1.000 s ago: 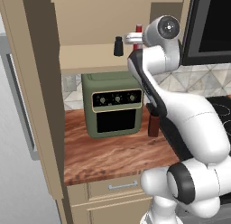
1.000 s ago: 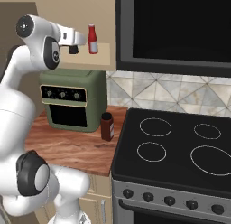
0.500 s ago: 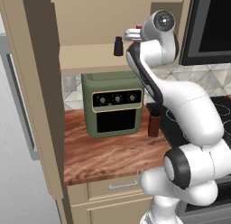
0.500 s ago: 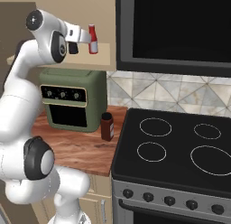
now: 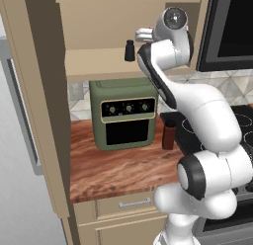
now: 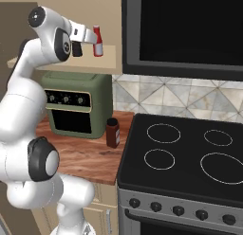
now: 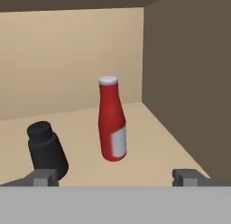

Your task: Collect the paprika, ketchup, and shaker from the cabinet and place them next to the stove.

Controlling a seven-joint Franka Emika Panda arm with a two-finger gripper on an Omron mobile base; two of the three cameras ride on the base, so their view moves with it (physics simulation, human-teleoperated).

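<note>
The ketchup (image 7: 112, 126), a slim red bottle with a pale label, stands upright on the cabinet (image 7: 67, 56) shelf. The short black shaker (image 7: 46, 148) stands to its left. My gripper (image 7: 115, 177) is open just in front of both, with its fingertips (image 7: 43, 177) wide apart and nothing between them. From the right base, the gripper (image 6: 89, 36) reaches into the cabinet right beside the ketchup (image 6: 98, 41). The shaker (image 5: 129, 50) sits around the middle of the shelf's depth. The paprika (image 6: 113, 132), a dark brown jar, stands on the counter next to the stove (image 6: 190, 153).
An olive-green toaster oven (image 5: 126, 118) sits on the wooden counter (image 5: 118, 170) under the cabinet shelf (image 5: 94, 61). A dark microwave panel (image 6: 190, 25) hangs above the stove. The cabinet's right inner wall (image 7: 189, 83) is close to the ketchup.
The arm has swung up and pushed the hand further into the cabinet, closer to the ketchup. The jaws have stayed open, and the bottles and the jar have not moved.
</note>
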